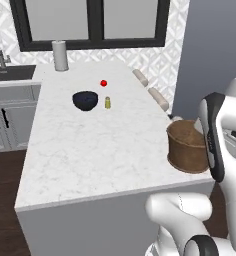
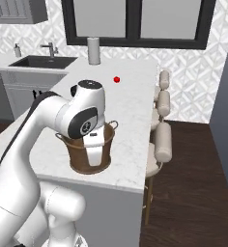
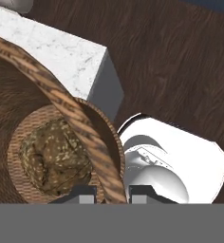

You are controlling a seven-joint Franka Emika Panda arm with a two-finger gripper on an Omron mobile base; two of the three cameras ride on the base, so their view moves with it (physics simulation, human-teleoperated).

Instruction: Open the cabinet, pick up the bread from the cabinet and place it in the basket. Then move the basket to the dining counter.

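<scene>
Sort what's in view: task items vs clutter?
Job:
- basket, on the dining counter near its corner
- bread, inside the basket
- claw, at the basket's rim

Lying about:
- dark bowl
- red ball
- small yellow shaker
- paper towel roll
- stools

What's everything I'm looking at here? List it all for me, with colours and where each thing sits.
basket: one, brown, near corner of the dining counter
bread: one, brown, speckled, inside the basket
bowl: one, dark blue, mid counter
small bottle: one, yellow, beside the bowl
small ball: one, red, beyond the bowl
paper roll: one, white, far end of the counter
stools: three, cream, along the counter's side
sink: one, dark, with faucet, left of the window
gripper: one, dark fingertips, astride the basket's rim
</scene>
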